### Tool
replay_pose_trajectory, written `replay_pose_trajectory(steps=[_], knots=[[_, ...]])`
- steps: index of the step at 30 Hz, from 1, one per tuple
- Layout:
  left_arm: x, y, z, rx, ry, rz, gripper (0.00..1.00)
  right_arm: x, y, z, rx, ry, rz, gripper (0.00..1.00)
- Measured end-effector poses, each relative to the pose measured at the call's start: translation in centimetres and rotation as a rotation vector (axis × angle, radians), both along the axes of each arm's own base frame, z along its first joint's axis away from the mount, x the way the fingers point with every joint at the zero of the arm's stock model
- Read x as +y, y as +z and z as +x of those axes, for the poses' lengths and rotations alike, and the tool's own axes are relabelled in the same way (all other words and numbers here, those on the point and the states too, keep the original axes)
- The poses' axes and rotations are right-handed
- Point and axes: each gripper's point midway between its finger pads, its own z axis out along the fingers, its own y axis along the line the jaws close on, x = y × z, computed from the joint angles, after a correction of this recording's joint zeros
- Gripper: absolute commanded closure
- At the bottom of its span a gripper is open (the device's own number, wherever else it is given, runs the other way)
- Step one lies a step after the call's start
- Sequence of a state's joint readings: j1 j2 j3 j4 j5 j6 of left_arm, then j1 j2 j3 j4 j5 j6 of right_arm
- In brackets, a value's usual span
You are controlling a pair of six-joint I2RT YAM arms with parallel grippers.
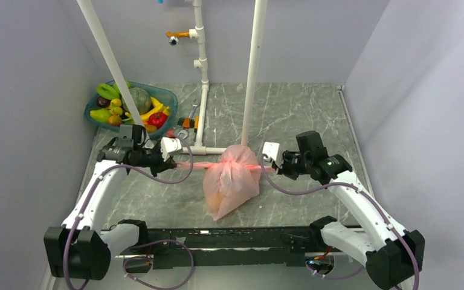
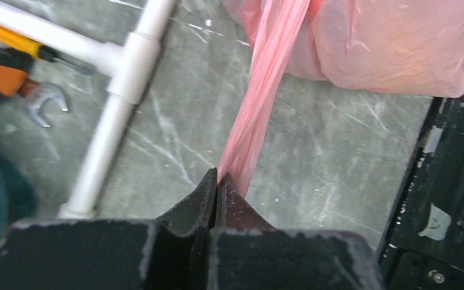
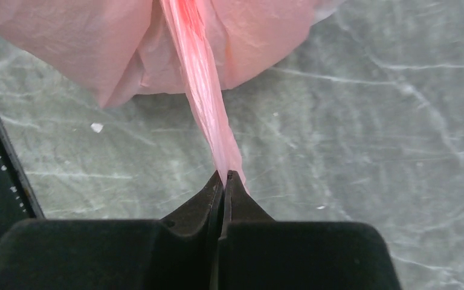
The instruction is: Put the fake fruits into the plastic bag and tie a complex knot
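Observation:
The pink plastic bag [image 1: 232,184] lies on the table's middle, with an orange fruit [image 1: 214,199] dimly showing through its film. At its top the film is bunched into a knot [image 1: 232,162], and two tails stretch out sideways, taut. My left gripper [image 1: 177,164] is shut on the left tail [image 2: 260,90], which runs from the fingertips [image 2: 208,184] up to the bag [image 2: 393,48]. My right gripper [image 1: 276,169] is shut on the right tail [image 3: 202,78], to the right of the bag [image 3: 54,42]. More fake fruits [image 1: 130,103] lie in a basin at the back left.
The teal basin [image 1: 169,96] stands at the back left corner. A white pipe frame [image 1: 204,109] rises behind the bag, its foot [image 2: 121,90] near my left gripper. A wrench [image 2: 45,103] and an orange tool [image 1: 187,121] lie beside it. A black rail [image 1: 229,238] runs along the near edge.

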State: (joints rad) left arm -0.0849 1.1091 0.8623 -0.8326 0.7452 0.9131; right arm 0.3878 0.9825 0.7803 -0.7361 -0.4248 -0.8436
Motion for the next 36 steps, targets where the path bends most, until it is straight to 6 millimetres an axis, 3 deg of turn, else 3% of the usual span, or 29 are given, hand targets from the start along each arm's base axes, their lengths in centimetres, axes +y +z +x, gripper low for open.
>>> replay_pose_trajectory(steps=[3,9,11,15,17,20,22,24,28,30,33,36], knots=[[0.5,1.5,0.7,-0.093,0.004,0.002,1.00,0.0,1.2,0.6,-0.056,-0.005,0.021,1.00],[0.5,-3.4,-0.8,0.054,-0.004,0.003,1.00,-0.9,-6.1,-2.3,0.058,0.018,-0.020,1.00],[0.6,-4.4,-1.1,0.090,-0.002,0.010,1.00,-0.8,-6.7,-2.5,0.070,0.024,-0.021,1.00],[0.7,-3.7,-1.0,0.095,0.004,0.015,1.00,-0.7,-5.5,-1.7,0.046,0.019,-0.014,1.00],[0.5,-1.1,-0.1,0.059,0.009,0.003,1.00,-0.6,-3.5,-1.1,0.032,0.009,-0.007,1.00],[0.7,3.7,2.0,-0.073,0.023,-0.005,1.00,-0.4,1.1,1.0,-0.054,-0.016,0.018,1.00],[1.1,5.0,2.4,-0.139,0.025,-0.002,1.00,-0.3,2.3,1.6,-0.103,-0.021,0.031,1.00],[1.2,3.5,1.7,-0.125,0.017,0.001,1.00,-0.5,1.1,1.1,-0.106,-0.018,0.033,1.00],[1.3,-2.5,-0.8,0.035,0.005,0.011,1.00,-1.0,-4.6,-1.4,0.018,-0.005,0.004,1.00],[1.4,-4.5,-1.8,0.102,0.003,0.015,1.00,-1.1,-6.2,-2.3,0.063,0.001,-0.003,1.00],[1.4,-4.2,-1.9,0.105,0.006,0.014,1.00,-1.0,-5.4,-2.1,0.062,-0.002,0.001,1.00],[1.7,-1.2,-0.5,0.002,0.018,0.017,1.00,-0.8,-2.4,-0.6,0.010,-0.021,0.013,1.00]])
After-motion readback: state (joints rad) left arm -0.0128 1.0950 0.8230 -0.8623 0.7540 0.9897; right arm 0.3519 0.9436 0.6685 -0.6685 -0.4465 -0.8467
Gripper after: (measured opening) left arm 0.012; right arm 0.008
